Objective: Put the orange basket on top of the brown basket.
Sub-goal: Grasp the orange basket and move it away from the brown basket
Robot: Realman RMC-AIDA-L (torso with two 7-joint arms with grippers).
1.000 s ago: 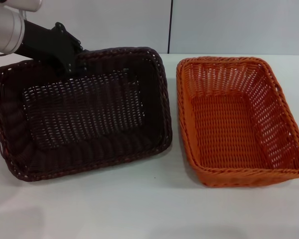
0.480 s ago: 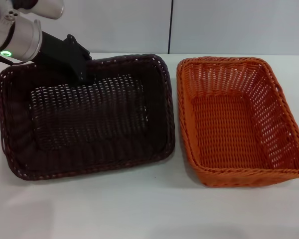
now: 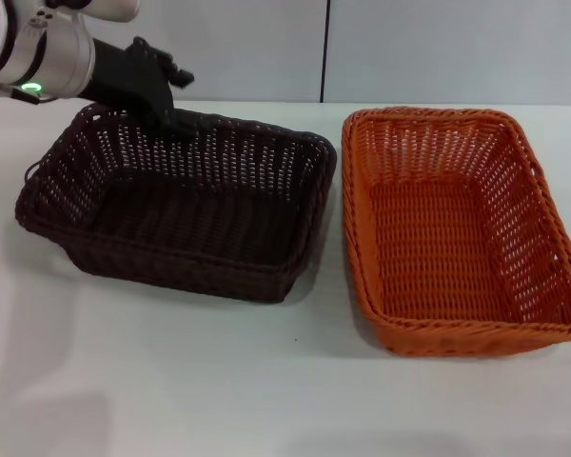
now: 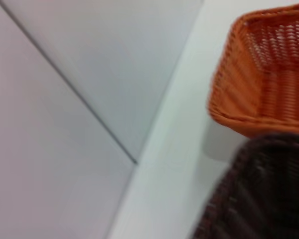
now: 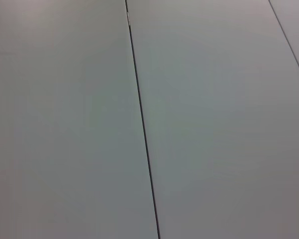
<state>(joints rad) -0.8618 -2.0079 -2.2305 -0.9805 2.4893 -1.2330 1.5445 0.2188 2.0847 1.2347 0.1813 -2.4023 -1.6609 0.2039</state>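
Left gripper at brown basket far rim, orange basket close beside it.

Two rectangular woven wicker-style baskets sit on one white worktop. One is the very dark brown, almost black basket toward the left edge; one is the bright orange basket toward the right edge. One robot gripper, the black left gripper, is visible at the far left corner.
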